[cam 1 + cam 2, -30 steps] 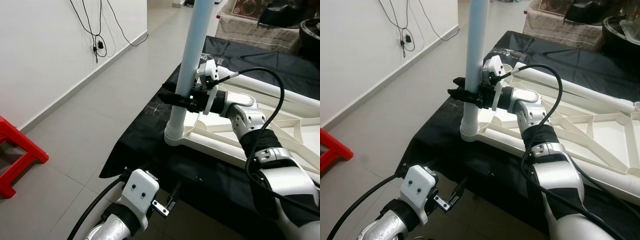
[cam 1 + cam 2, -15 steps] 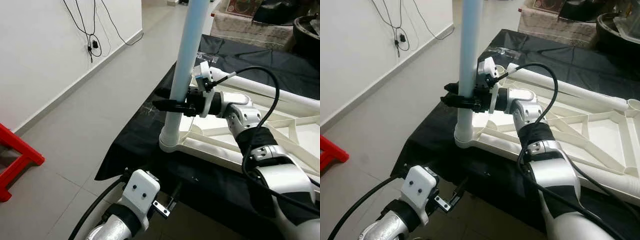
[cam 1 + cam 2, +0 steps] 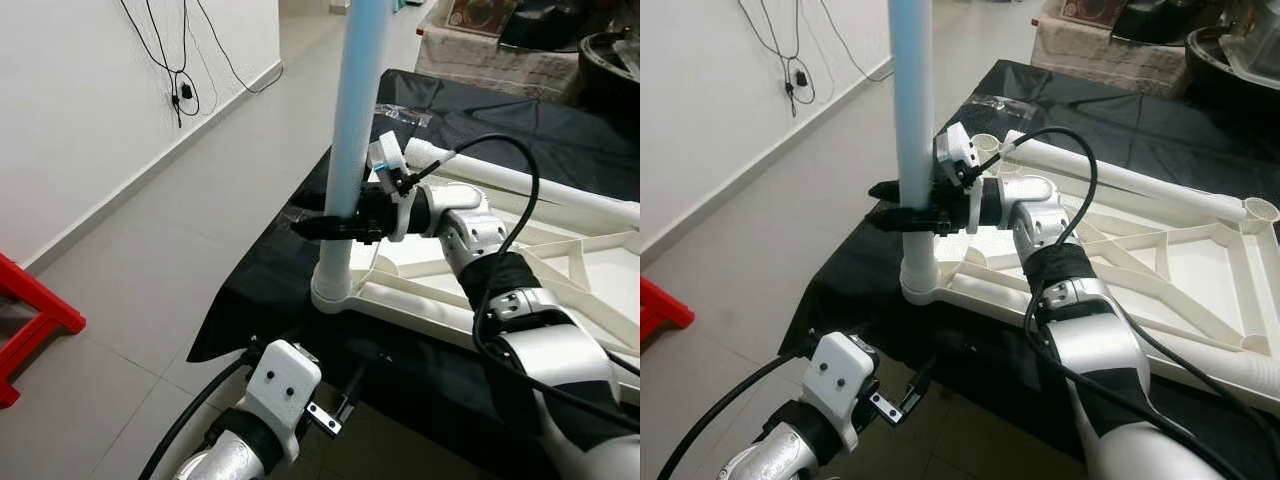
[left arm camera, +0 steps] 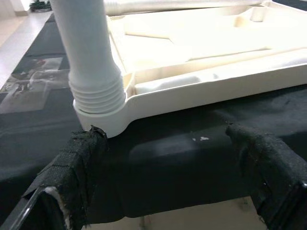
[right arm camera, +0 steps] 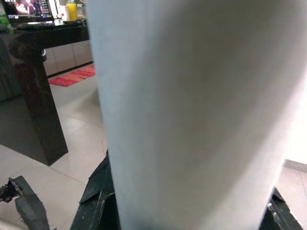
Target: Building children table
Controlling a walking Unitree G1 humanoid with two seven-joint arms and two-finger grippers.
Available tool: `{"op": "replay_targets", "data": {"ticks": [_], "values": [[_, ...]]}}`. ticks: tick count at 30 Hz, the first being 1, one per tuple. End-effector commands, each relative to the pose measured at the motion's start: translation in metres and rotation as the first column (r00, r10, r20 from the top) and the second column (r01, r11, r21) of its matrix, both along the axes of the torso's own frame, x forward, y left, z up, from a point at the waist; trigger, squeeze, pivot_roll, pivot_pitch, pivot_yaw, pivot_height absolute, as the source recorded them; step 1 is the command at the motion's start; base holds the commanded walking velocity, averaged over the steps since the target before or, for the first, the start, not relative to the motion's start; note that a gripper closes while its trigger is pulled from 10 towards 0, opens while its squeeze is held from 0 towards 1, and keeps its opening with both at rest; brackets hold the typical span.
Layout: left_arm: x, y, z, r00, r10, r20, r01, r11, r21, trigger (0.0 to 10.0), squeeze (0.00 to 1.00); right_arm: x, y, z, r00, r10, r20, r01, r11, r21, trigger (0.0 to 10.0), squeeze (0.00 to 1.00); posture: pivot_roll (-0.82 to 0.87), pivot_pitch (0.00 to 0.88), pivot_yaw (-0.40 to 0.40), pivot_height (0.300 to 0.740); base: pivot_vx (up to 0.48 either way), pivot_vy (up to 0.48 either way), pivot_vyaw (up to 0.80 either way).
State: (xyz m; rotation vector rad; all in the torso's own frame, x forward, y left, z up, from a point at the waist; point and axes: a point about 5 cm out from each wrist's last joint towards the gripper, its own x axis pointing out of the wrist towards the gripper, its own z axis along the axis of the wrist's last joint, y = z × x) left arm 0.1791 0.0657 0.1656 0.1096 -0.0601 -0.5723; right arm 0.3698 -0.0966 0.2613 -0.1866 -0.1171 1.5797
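Right gripper clamped on the upright leg!
Down low, the left gripper (image 4: 163, 172) hangs with fingers apart, just short of the black cloth's (image 3: 270, 290) edge. The right gripper (image 3: 335, 226) squeezes the pale blue table leg (image 3: 350, 130), seated below it in the white tabletop's (image 3: 1180, 270) corner socket.

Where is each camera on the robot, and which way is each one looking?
Left eye view: on the head, looking down at the table leg in the white table frame; both arms show.
Right eye view: beside it, same scene.
Left wrist view: on the low left arm, looking along the open left gripper at the leg's threaded base.
Right wrist view: along the right gripper, right up against the leg.
All four share the leg.
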Motion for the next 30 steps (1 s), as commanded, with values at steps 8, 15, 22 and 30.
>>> {"op": "replay_targets", "data": {"ticks": [8,15,22,30], "values": [[-0.002,0.000,-0.002,1.000,-0.005,-0.009,0.005,1.000,0.008,10.0,0.00,0.000,0.017,-0.034,0.992,-0.040,-0.120,0.035,0.998,-0.046,10.0,0.00,0.20,0.167,-0.063,0.740,0.000,0.000,0.00],[-0.001,0.000,-0.002,1.000,-0.001,-0.008,0.001,1.000,0.008,10.0,0.00,0.011,0.012,-0.036,0.962,-0.258,-0.090,0.258,0.966,-0.011,10.0,0.00,0.20,0.172,-0.065,0.740,0.000,0.000,0.00],[0.000,0.000,-0.002,1.000,0.000,-0.008,0.000,1.000,0.009,10.0,0.00,0.016,0.002,-0.036,0.917,-0.392,-0.075,0.396,0.916,0.062,10.0,0.00,0.20,0.176,-0.067,0.740,0.000,0.000,0.00],[0.001,0.001,-0.003,1.000,0.001,-0.013,-0.001,1.000,0.006,10.0,0.00,0.013,0.000,-0.032,0.907,-0.412,-0.085,0.421,0.894,0.155,10.0,0.00,0.19,0.179,-0.060,0.740,0.000,0.000,0.00]]}}
